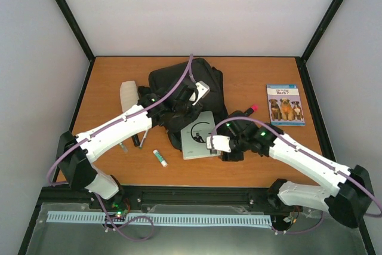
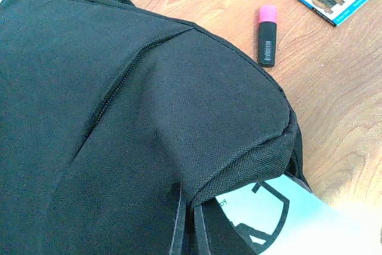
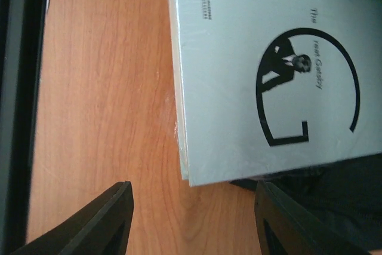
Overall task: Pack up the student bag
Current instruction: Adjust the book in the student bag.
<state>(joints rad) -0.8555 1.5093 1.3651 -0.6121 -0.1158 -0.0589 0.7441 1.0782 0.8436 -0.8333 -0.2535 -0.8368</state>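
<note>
**Left hand on the bag, right hand open over the book**

We see the student bag [image 1: 179, 79] lying at the middle of the wooden table [image 1: 250, 76], towards its far side, with the left arm reaching over it. In the left wrist view the left gripper [image 2: 190, 216] has its jaws brought together on a raised fold of the bag's black fabric, at the seamed edge. Under that lifted edge we see one end of a pale paperback, The Great Gatsby [image 1: 200, 137]. The rest of the book lies out on the table on the bag's near side.

The right gripper [image 3: 192, 188] hangs some way above the tabletop by the book's near corner with its jaws well apart. It holds nothing.

To the right of the bag lies a black highlighter with a pink cap [image 2: 267, 35]. Beyond it is a picture book about dogs [image 1: 285, 104], well apart from the bag. A glue stick [image 1: 160, 157] rests on the table to the left of the Gatsby.
</note>
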